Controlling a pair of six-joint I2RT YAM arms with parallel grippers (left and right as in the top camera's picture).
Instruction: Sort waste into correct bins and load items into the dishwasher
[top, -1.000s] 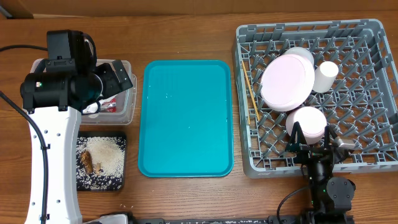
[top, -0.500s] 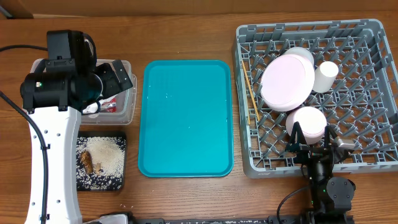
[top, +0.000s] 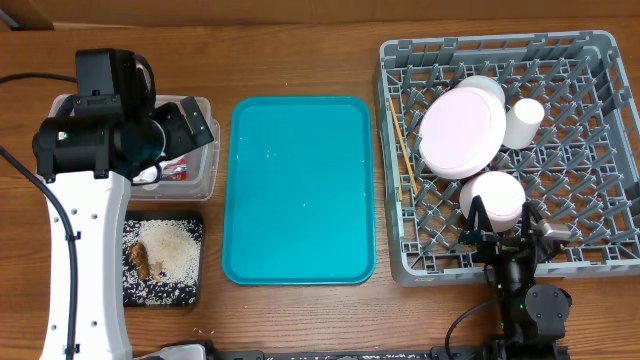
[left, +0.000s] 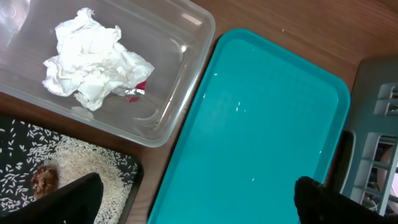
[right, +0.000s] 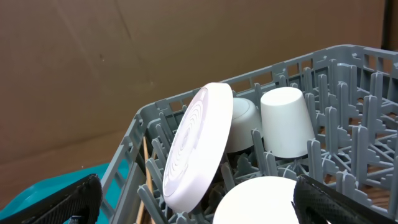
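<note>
In the grey dishwasher rack (top: 500, 46) a white plate (top: 462, 132) leans on edge. A bowl (top: 487, 90) stands behind it and a cup (top: 523, 122) beside it. Chopsticks (top: 403, 148) lie along the rack's left side. A second bowl (top: 492, 197) rests upside down near the front. Just in front of that bowl (right: 261, 202) my right gripper (right: 202, 206) stands open, holding nothing. My left gripper (left: 196, 208) hangs open and empty over the tub's right end. The clear tub (left: 186, 62) holds the napkin (left: 93, 62) and red wrapper (left: 140, 87). Rice (left: 81, 165) and a brown scrap (left: 45, 180) lie in the black tray (left: 18, 143).
A bare teal tray (top: 300, 190) lies between the bins and the rack. The left arm's white link (top: 85, 270) runs along the table's left side over the bins' edge. A few loose rice grains lie on the wood near the front edge.
</note>
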